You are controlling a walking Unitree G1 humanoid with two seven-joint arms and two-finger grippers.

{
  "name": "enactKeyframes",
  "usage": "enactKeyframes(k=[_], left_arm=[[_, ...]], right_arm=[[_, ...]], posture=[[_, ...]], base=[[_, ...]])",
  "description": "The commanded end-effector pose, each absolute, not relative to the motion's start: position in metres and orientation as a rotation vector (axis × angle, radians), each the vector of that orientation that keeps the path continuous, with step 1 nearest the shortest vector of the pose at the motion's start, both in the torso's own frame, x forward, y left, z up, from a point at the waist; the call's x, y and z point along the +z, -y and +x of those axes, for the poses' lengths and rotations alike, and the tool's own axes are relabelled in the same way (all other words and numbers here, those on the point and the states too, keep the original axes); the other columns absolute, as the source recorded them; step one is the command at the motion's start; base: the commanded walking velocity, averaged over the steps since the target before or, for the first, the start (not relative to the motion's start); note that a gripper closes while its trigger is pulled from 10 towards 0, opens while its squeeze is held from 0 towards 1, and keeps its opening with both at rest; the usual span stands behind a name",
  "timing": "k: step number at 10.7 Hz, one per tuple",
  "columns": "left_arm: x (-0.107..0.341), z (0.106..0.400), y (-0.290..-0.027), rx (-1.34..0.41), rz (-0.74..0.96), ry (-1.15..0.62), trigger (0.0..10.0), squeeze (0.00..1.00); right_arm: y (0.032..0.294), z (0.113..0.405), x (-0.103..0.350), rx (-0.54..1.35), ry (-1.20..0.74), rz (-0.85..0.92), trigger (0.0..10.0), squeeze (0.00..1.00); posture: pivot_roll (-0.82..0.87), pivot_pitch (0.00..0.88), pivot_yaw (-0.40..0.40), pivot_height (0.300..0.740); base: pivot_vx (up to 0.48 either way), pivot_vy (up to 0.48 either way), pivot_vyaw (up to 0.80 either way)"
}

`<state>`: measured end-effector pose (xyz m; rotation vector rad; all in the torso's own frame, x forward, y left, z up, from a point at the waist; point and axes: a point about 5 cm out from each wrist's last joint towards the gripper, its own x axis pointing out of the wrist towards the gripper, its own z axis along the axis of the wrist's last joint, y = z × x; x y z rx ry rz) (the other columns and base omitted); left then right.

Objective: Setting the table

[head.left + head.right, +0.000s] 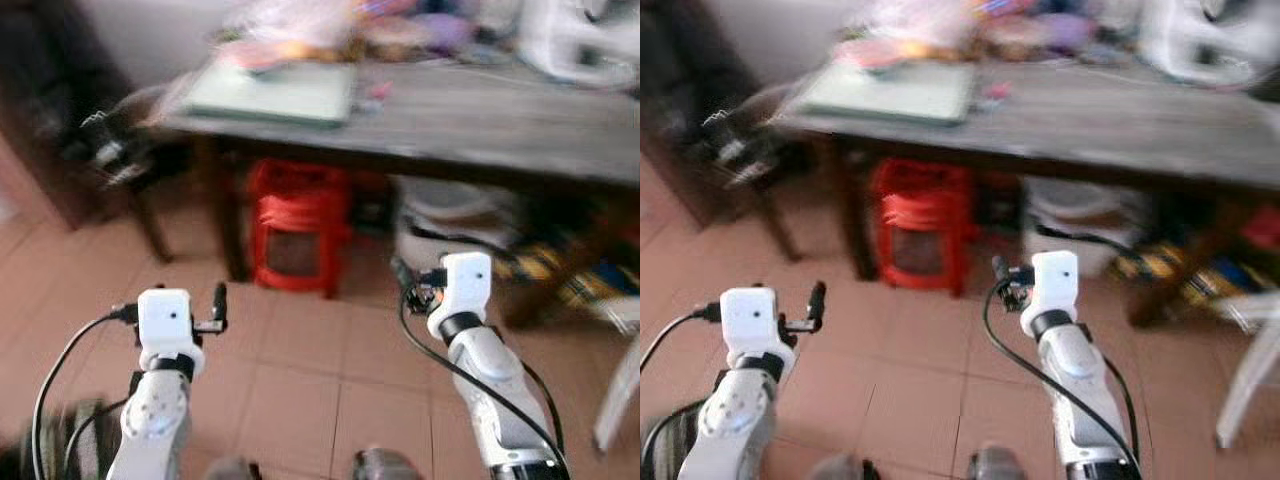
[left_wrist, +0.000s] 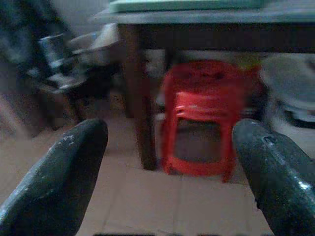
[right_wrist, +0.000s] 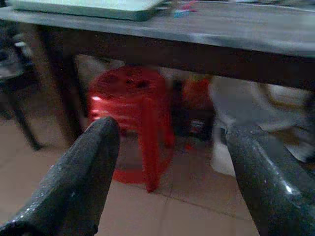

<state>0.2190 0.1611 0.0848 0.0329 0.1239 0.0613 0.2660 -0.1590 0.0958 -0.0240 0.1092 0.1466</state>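
Observation:
A dark wooden table (image 1: 470, 120) stands ahead of me, blurred. A flat pale green tray (image 1: 275, 92) lies on its left end, and a blurred pile of colourful things (image 1: 330, 30) sits along the back. My left gripper (image 2: 170, 130) is held at about table-top height over the tiled floor, open, with nothing between its fingers. My right gripper (image 3: 173, 129) is also open and empty, level with the table top. Both point toward the table from a short way off.
A red plastic stool (image 1: 297, 225) stands under the table beside its left leg, with a white tub (image 1: 450, 215) to its right. A dark piece of furniture with clutter (image 1: 110, 150) stands at left. A white chair leg (image 1: 620, 380) is at far right.

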Motion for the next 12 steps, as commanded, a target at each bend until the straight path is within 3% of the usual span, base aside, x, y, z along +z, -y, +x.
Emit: enactKeyframes(k=[1, 4, 7, 12], left_arm=[[0.087, 0.222, -0.157, 0.041, 0.032, -0.102, 10.0, 0.00], [0.091, 0.220, -0.152, 0.040, 0.093, -0.067, 10.0, 0.00], [0.085, 0.210, -0.146, -0.008, 0.024, -0.100, 10.0, 0.00], [0.091, 0.216, -0.147, -0.032, 0.019, -0.081, 10.0, 0.00]], right_arm=[[0.165, 0.267, 0.097, 0.131, -0.107, -0.031, 10.0, 0.00], [0.164, 0.264, 0.096, 0.139, -0.112, -0.024, 10.0, 0.00], [0.159, 0.261, 0.094, 0.174, -0.106, -0.058, 10.0, 0.00], [0.157, 0.268, 0.098, 0.176, -0.084, -0.126, 10.0, 0.00]], posture=[[0.03, 0.082, 0.002, 0.740], [0.04, 0.064, -0.023, 0.740], [0.04, 0.068, 0.000, 0.740], [0.03, 0.083, 0.014, 0.740]], base=[[0.000, 0.000, -0.79], [0.000, 0.000, -0.77], [0.000, 0.000, 0.00], [0.000, -0.439, 0.00]])
